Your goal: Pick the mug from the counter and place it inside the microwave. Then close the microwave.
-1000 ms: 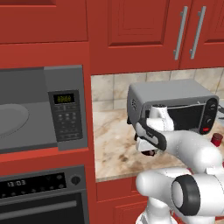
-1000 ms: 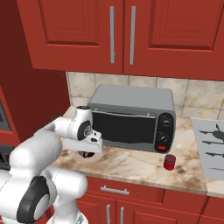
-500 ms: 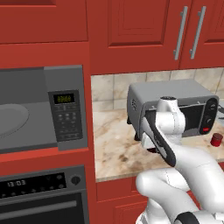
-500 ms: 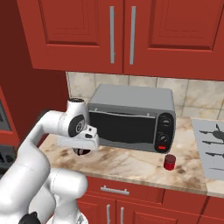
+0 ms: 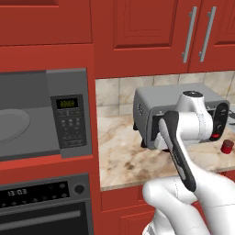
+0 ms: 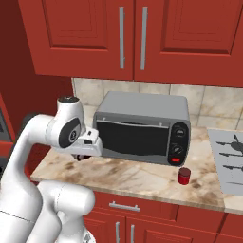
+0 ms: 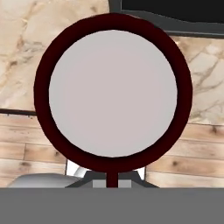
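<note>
Swinging its elbow up and left over the last second, the arm has lifted the gripper (image 6: 84, 153) a little and drawn it back from the tabletop. It is pressed together, apparently pinching the mug (image 7: 113, 89), which hangs under the hand past the tabletop edge, with floorboards showing beneath. Just behind stands the toaster oven (image 6: 142, 126). The microwave (image 5: 69, 117) gapes open to the left, so I judge the carry is under way, with placing and closing to come.
</note>
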Available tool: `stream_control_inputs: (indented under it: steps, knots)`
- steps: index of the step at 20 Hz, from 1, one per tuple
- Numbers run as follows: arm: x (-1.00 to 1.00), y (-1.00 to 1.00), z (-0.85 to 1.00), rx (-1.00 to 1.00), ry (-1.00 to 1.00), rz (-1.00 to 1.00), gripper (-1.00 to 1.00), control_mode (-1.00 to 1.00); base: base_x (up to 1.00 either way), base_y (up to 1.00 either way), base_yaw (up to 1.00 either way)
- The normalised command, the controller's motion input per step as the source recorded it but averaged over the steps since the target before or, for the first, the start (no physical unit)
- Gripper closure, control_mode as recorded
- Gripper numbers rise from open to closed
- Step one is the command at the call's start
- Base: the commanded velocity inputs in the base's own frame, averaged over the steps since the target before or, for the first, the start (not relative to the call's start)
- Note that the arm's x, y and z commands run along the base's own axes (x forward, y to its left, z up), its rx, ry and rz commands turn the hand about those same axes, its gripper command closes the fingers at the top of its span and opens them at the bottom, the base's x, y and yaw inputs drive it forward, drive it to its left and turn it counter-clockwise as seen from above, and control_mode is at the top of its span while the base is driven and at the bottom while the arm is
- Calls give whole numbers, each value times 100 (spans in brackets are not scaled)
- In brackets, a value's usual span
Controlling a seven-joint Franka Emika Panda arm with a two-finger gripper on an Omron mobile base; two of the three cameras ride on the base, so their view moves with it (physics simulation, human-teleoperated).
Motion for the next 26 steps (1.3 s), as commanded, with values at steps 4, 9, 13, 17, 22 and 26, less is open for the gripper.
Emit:
stream_control_inputs:
  steps: [4,9,13,17,22,26]
  knots:
    - [-35,5,53,0,-9,0,100,-100,0,0,0]
    - [-35,7,50,0,-4,0,100,-100,0,0,0]
    - [-24,8,67,0,0,0,100,-100,0,0,0]
    - [-32,9,65,0,0,0,100,-100,0,0,0]
    - [-40,9,22,0,-9,0,100,-100,0,0,0]
    - [-18,2,0,-2,-20,0,100,-100,0,0,0]
